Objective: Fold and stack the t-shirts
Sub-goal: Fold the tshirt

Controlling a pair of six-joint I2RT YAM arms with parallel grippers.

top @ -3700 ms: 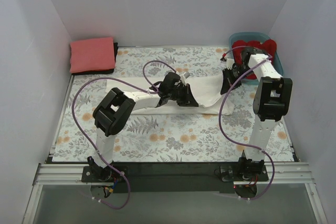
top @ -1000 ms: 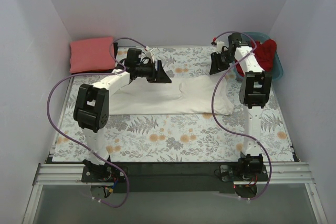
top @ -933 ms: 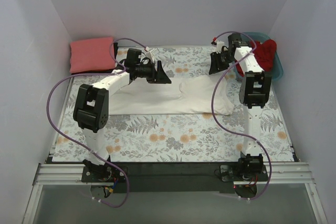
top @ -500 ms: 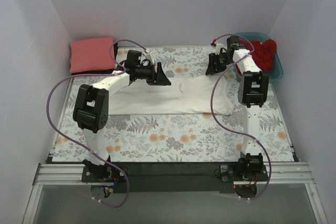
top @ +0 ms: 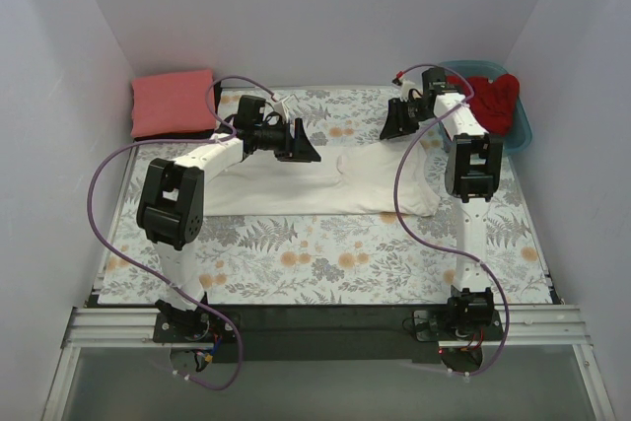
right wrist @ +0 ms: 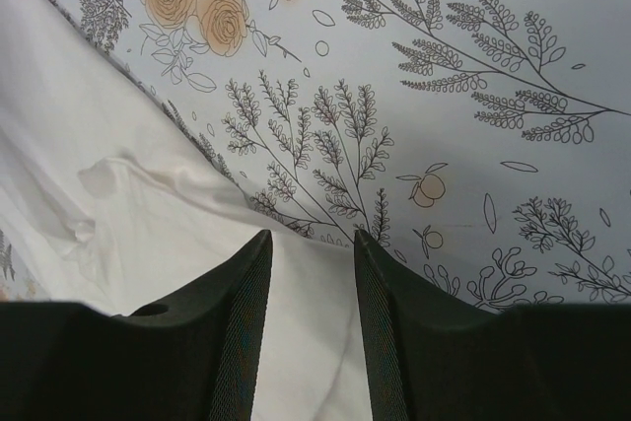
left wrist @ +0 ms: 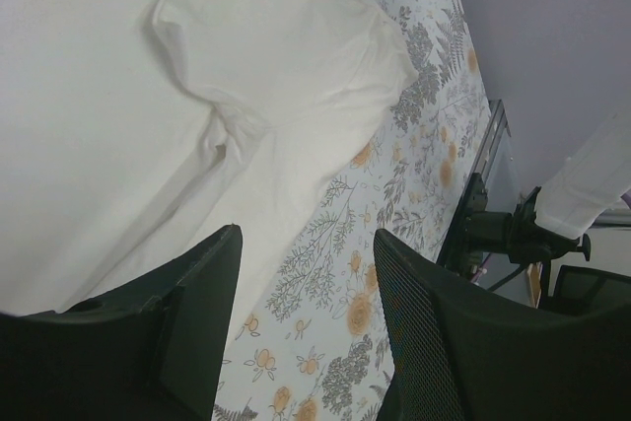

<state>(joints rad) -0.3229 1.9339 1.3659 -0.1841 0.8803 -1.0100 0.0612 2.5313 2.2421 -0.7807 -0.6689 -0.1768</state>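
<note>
A white t-shirt (top: 335,184) lies spread lengthwise across the middle of the table. It also shows in the left wrist view (left wrist: 148,96) and the right wrist view (right wrist: 99,214). My left gripper (top: 306,148) hovers over its far edge; its jaws (left wrist: 308,244) stand open and empty. My right gripper (top: 391,127) hangs open just behind the shirt's far right part, and its fingertips (right wrist: 311,239) frame the cloth's edge without pinching it. A folded coral-pink t-shirt (top: 175,103) rests at the back left. A red t-shirt (top: 490,98) is bunched in the teal tub (top: 523,128).
The floral table cloth (top: 325,253) covers the table. White walls close in the back and both sides. The black rail with both arm bases (top: 325,317) runs along the near edge. Purple cables loop beside each arm.
Both arms have left the middle of the white shirt and now reach toward the back. In the last second the right gripper slid a little left; the left arm stayed still.
</note>
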